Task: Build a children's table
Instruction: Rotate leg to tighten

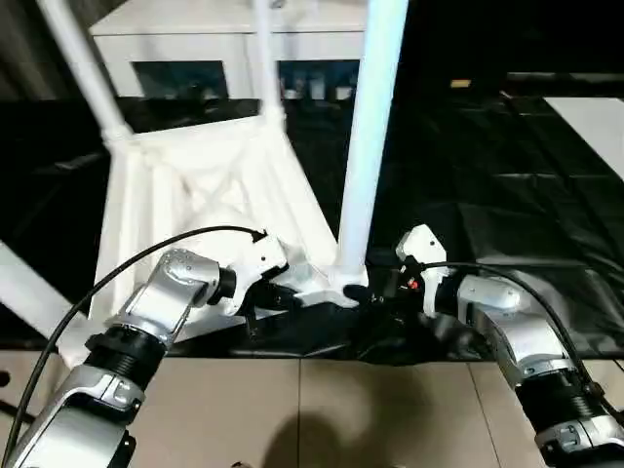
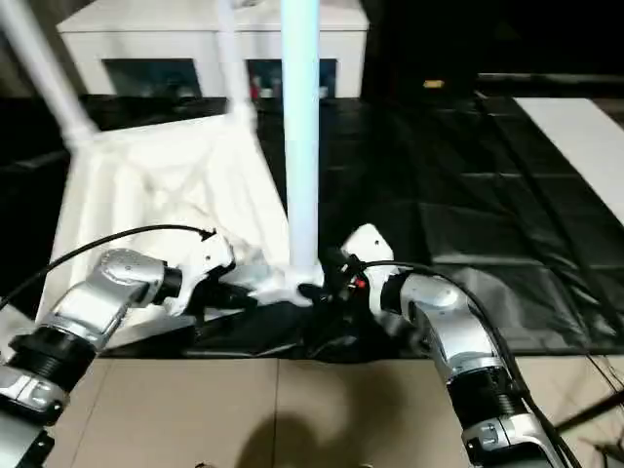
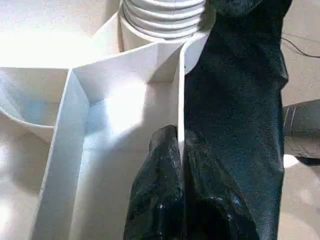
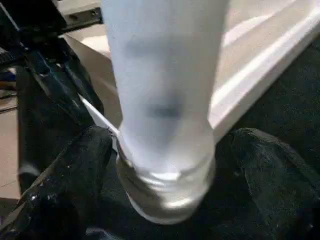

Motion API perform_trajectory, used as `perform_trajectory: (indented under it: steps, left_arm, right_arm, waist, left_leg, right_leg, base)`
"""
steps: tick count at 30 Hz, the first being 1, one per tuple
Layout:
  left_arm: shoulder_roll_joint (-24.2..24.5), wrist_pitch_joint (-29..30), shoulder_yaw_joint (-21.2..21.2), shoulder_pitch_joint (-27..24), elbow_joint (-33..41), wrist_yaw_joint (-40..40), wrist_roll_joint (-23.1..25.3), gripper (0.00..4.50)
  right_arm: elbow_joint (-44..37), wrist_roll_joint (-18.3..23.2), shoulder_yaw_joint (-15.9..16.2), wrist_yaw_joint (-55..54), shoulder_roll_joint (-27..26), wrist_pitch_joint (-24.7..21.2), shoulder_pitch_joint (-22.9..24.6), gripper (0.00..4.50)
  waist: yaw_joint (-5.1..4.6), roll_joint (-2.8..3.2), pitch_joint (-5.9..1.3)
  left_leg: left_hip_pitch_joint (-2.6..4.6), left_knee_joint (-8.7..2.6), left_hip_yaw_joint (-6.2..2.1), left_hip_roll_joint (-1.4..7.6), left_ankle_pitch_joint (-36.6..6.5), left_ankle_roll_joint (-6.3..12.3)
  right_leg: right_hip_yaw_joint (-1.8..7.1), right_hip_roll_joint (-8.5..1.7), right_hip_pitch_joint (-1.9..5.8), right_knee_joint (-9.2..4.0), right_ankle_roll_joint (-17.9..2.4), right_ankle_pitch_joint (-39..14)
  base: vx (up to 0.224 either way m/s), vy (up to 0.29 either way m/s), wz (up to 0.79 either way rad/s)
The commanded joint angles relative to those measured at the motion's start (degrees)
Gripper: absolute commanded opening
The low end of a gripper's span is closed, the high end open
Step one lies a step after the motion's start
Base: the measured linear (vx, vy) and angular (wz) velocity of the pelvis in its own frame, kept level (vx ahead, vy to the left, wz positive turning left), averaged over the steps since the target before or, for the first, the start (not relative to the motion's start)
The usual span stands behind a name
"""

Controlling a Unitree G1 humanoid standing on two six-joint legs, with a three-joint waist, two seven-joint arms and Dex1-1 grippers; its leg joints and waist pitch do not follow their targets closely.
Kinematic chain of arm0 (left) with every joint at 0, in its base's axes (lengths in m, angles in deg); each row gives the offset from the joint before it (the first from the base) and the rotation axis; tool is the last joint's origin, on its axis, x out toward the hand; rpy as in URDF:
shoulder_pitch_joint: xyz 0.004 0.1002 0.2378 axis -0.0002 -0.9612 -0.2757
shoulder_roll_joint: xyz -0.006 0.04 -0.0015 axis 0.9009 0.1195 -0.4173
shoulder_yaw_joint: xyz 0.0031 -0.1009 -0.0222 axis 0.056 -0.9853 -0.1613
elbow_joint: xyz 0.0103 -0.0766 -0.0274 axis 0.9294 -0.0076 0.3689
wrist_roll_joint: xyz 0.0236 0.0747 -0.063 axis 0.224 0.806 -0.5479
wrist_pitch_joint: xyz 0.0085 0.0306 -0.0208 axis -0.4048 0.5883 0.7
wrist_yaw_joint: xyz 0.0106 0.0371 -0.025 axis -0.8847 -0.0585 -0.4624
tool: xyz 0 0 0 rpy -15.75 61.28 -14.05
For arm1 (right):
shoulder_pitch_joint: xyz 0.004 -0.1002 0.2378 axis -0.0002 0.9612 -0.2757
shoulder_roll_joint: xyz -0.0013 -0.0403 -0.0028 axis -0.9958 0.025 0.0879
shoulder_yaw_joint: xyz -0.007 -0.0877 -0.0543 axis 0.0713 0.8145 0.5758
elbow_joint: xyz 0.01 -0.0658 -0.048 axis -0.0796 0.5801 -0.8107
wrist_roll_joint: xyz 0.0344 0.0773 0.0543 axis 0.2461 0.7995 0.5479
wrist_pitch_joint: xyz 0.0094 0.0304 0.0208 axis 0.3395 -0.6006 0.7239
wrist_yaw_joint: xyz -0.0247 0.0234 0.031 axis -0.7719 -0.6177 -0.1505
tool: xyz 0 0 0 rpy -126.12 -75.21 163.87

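You had one table top (image 1: 205, 185) with four legs (image 1: 369, 127) upright; left end effector (image 3: 182, 150) pinched its rib, right end effector (image 4: 167, 165) gaped around one leg's base.

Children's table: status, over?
Left pincer shut on tabletop rib. Right pincer open around near leg, seated in corner socket. Nothing in the way.

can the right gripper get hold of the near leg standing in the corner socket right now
Probably yes. The right gripper is open, its fingers on either side of the near leg just above the corner socket, with nothing between them.

legs (image 1: 369, 136) standing in upturned top (image 1: 210, 180), cabinet (image 1: 219, 44) behind
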Motion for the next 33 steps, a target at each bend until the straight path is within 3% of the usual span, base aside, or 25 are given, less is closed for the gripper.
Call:
perform_trajectory:
  steps: [1, 5, 6, 10, 23, 29, 33]
  left_arm:
    - [0.6, 0.1, 0.7, -0.5, 2.6, 3.2, -1.2, 0.0]
    - [0.9, 0.3, 0.7, -1.0, 3.3, 3.6, -1.5, 0.0]
    - [0.8, 0.6, 0.7, -1.2, 3.7, 3.7, -1.5, 0.0]
    - [0.8, 0.5, 0.6, -1.1, 3.5, 3.5, -1.4, 0.0]
    - [0.9, 0.6, 0.3, -1.1, 3.3, 3.3, -1.2, 0.0]
    - [-0.6, 0.4, -0.5, -0.3, 1.5, 0.1, -0.6, 0.0]
    - [-3.7, 1.1, -1.5, 1.9, -2.1, -7.4, 1.2, 0.0]
  right_arm:
    - [-1.7, 1.2, 0.3, 1.9, 0.7, -1.1, -0.3, 4.19]
    - [-1.7, 1.2, 0.8, 2.8, 0.5, -1.2, -0.5, 4.19]
    - [-1.1, 0.8, 1.7, 3.7, 0.3, -1.0, -0.8, 3.93]
    - [-0.1, 0.3, 2.4, 4.3, 0.1, -0.6, -1.3, 3.61]
    - [0.5, 0.1, 3.8, 6.7, -0.5, -0.4, -1.7, 2.7]
    - [3.4, -1.3, 2.0, 0.7, -2.6, 0.1, -2.4, 2.65]
    - [5.8, -2.7, 0.1, -8.2, -5.9, -1.2, -2.9, 2.65]
  waist:
    - [-0.18, -0.44, -4.12]
    - [-0.11, -0.4, -4.0]
    - [-0.1, -0.64, -3.97]
    - [-0.09, -0.57, -3.92]
    - [-0.05, -0.52, -4.05]
    - [-0.14, -0.47, -3.93]
    - [-0.47, -0.5, -3.68]
  left_leg:
    - [0.68, -4.28, 0.42, 0.46, -14.2, 3.32]
    - [0.7, -4.3, 0.45, 0.4, -14.7, 2.7]
    - [0.65, -4.34, 0.41, 0.42, -14.9, 2.55]
    - [0.67, -4.4, 0.37, 0.41, -14.9, 2.33]
    - [0.57, -4.26, 0.39, 0.35, -13.7, 2.68]
    - [0.55, -4.36, 0.39, 0.34, -14.6, 2.2]
    - [0.73, -4.6, 0.21, 0.14, -17.2, 0.7]
  right_leg:
    - [0.95, -1.37, 3.21, -3.13, -14.5, -10.8]
    - [1.05, -1.46, 3.02, -3.35, -13.5, -12.7]
    - [1.01, -1.5, 3.05, -3.39, -13.3, -13.5]
    - [1.07, -1.53, 2.88, -3.53, -12.6, -15.1]
    - [1.03, -1.45, 3.0, -3.31, -13.0, -13.1]
    - [1.06, -1.48, 2.9, -3.5, -12.7, -14.7]
    - [0.95, -1.52, 2.76, -4.05, -11.0, -20.1]
  base:
    - [0.0, 0.0, 0.0]
    - [0.0, 0.0, 0.0]
    - [0.0, 0.0, 0.0]
    - [0.0, 0.0, 0.0]
    - [0.0, 0.0, 0.0]
    - [0.0, 0.0, 0.0]
    - [0.0, 0.0, 0.0]
